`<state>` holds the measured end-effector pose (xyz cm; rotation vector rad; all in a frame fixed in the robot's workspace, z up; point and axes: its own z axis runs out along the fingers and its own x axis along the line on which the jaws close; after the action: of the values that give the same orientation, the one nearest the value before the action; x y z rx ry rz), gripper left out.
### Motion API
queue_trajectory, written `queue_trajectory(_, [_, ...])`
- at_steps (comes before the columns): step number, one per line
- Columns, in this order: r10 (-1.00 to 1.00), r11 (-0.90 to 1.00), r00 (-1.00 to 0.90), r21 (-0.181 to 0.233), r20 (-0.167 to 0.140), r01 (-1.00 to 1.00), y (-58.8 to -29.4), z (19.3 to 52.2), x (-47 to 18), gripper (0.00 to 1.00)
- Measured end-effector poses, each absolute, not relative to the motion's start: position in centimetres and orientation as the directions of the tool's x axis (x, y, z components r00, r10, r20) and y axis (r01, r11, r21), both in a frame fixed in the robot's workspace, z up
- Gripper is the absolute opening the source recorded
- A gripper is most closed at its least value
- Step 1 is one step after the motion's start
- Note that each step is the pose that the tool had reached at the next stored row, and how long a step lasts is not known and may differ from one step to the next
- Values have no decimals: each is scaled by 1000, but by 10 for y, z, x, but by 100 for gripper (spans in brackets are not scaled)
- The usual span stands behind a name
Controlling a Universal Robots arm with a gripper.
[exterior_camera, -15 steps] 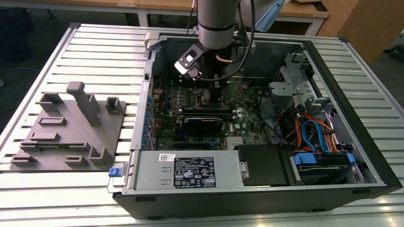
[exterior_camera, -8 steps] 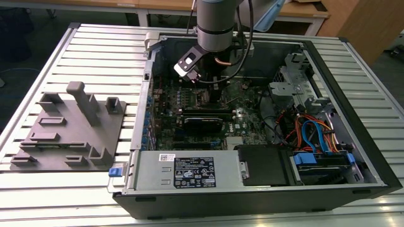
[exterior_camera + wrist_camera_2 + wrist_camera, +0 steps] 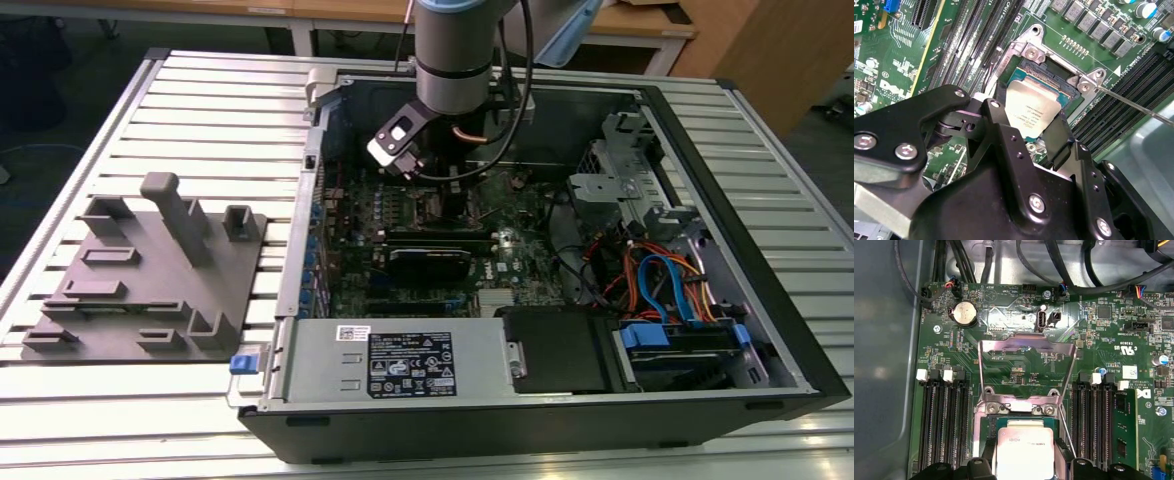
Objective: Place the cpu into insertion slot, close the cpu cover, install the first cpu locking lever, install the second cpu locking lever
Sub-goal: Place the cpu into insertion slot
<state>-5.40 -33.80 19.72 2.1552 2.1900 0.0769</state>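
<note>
The cpu [image 3: 1033, 107], a flat silvery square chip, sits between my gripper's [image 3: 1030, 120] two black fingers, which press on its opposite edges. It hangs low over the insertion slot [image 3: 1053, 75], whose dark far part shows beyond the chip's edge. In the first wrist view the cpu [image 3: 1026, 450] lies just in front of the slot's hinge, and the cpu cover [image 3: 1024, 344] stands swung open behind it, the board visible through its cut-out. Thin wire levers [image 3: 1066, 432] stand free beside the slot. In the exterior view my gripper [image 3: 447, 190] reaches down into the case.
Long black memory slots [image 3: 944, 425] flank the socket on both sides, with a coin battery [image 3: 964, 314] and cables beyond the cover. The case walls [image 3: 747, 200] enclose the board. A grey fixture plate [image 3: 147, 270] lies on the table at the exterior view's left.
</note>
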Motion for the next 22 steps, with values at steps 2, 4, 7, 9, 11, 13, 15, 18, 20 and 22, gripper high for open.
queue_trajectory(2, [1000, 16, -15, 83, -13, 996, -338, 197, -54, 54])
queue_trajectory(4, [1000, 16, -15, 83, -13, 996, -338, 197, -54, 54])
queue_trajectory(7, [1000, 16, -15, 83, -13, 996, -338, 196, -56, 54])
queue_trajectory(9, [1000, 17, -15, 83, -13, 996, -338, 195, -56, 54])
queue_trajectory(11, [1000, 15, -14, 83, -13, 996, -338, 195, -56, 54])
queue_trajectory(13, [1000, 12, -11, 83, -13, 996, -338, 194, -56, 54])
queue_trajectory(15, [1000, 12, -10, 83, -13, 996, -338, 193, -56, 54])
queue_trajectory(18, [1000, 12, -11, 83, -13, 996, -337, 193, -56, 54])
queue_trajectory(20, [1000, 12, -11, 83, -13, 996, -337, 193, -56, 54])
queue_trajectory(22, [1000, 12, -10, 83, -13, 996, -337, 192, -56, 54])
